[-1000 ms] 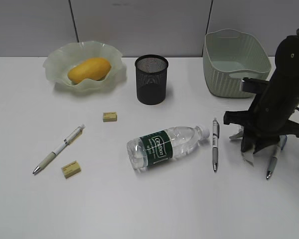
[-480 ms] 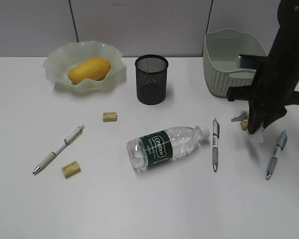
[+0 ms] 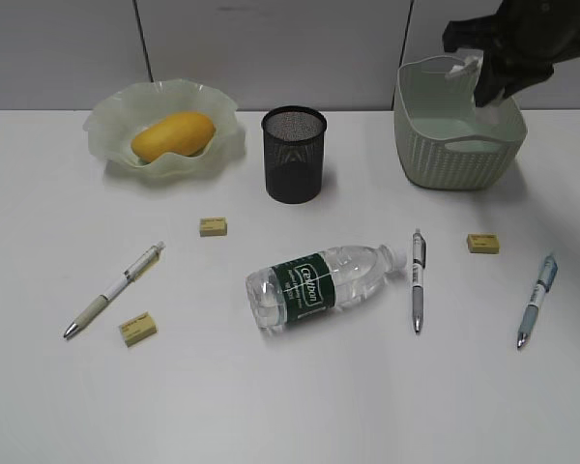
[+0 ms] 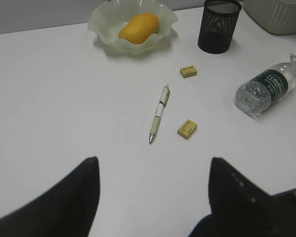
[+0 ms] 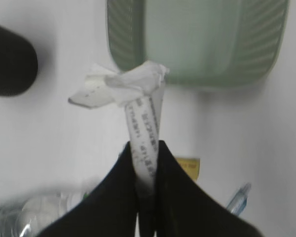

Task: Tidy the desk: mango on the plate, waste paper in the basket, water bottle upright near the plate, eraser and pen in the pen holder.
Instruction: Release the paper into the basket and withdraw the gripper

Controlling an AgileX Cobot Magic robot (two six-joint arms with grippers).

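Right gripper seen at upper right of exterior view, jaws clamped on waste paper; crumpled end hangs ahead of fingertips, over near rim of basket, possibly not yet fully inside rim, wrist view blurred. Left gripper held apart above bare desk, nothing between fingers. Mango lies on plate. Water bottle lies on side at centre. Open room left along lower edge of frame.

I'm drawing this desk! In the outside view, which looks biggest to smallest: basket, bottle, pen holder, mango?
1. basket
2. bottle
3. pen holder
4. mango

The bottle lies nearer the camera, so it may look bigger than it is. Pen holder looks clearly bigger than mango.
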